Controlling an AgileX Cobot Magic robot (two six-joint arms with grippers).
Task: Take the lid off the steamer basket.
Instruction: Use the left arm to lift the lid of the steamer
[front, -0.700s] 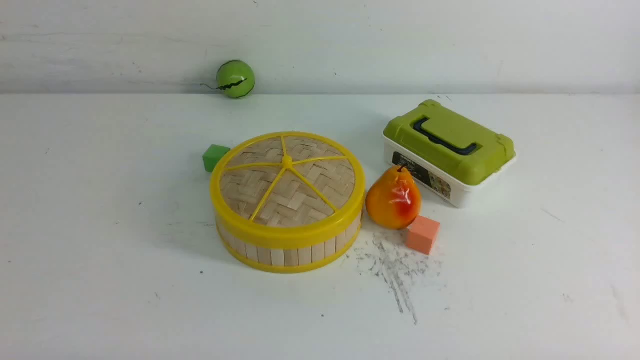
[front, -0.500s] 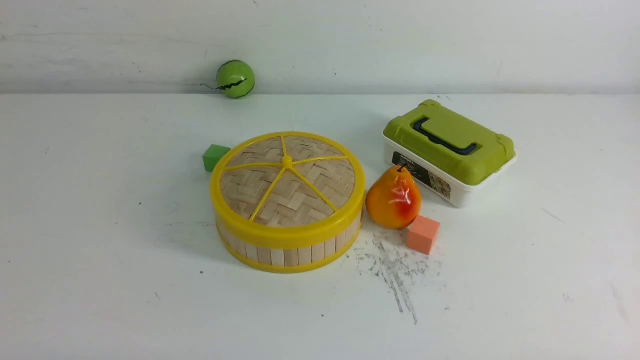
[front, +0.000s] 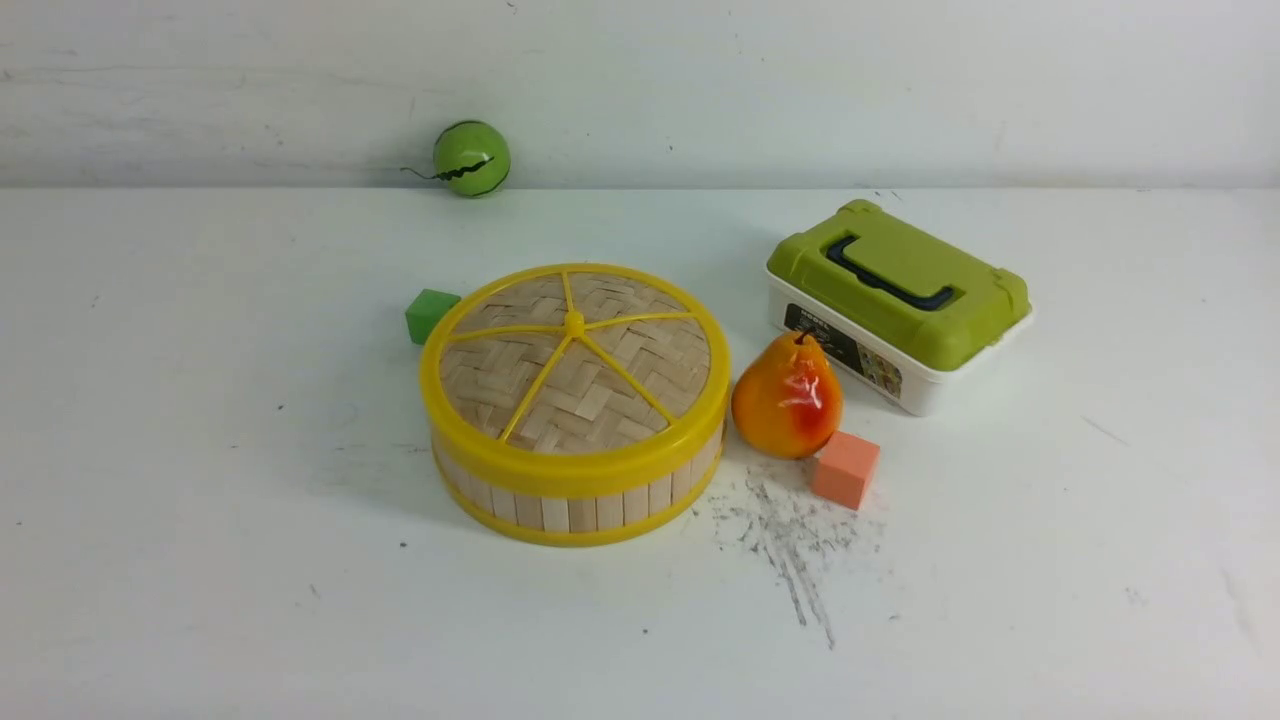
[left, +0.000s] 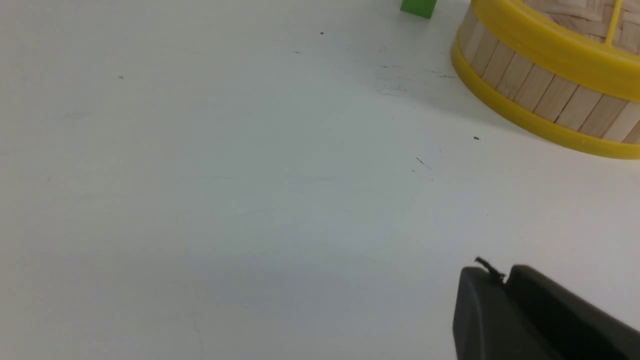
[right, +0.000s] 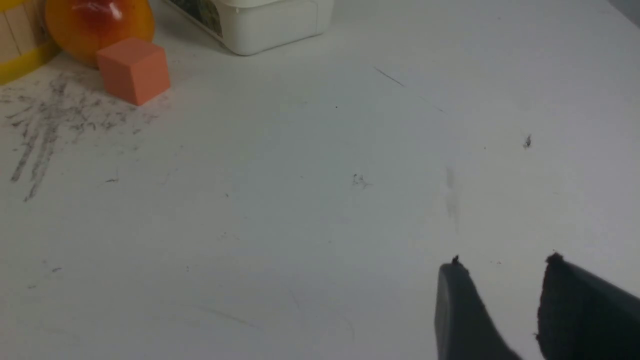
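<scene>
The lid, woven bamboo with a yellow rim and spokes, sits flat on the steamer basket at the table's middle. In the left wrist view the basket's slat wall shows with the lid's rim on top. My left gripper is shut and empty over bare table, well short of the basket. My right gripper is open and empty over bare table, far from the basket, whose corner just shows. Neither gripper shows in the front view.
An orange pear touches or nearly touches the basket's right side, with an orange cube in front of it. A white box with green lid stands back right. A green cube sits behind the basket's left. A green ball lies by the wall.
</scene>
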